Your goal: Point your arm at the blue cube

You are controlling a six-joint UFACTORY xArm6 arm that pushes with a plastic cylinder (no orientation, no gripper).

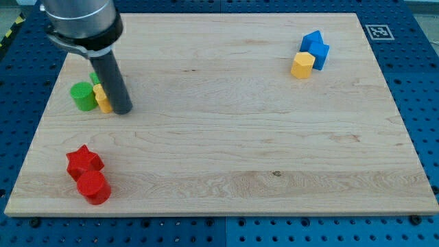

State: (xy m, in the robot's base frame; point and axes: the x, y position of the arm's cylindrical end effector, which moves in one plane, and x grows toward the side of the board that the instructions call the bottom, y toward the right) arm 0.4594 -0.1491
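Observation:
The blue cube sits near the view's top right on the wooden board, touching a second blue block above it and a yellow hexagonal block at their lower left. My tip rests on the board at the view's left, far from the blue cube. It stands just right of a yellow block and a green cylinder. The rod hides part of another green block behind it.
A red star block and a red cylinder lie together at the view's bottom left. The board sits on a blue perforated table. A black-and-white marker tag is at the top right corner.

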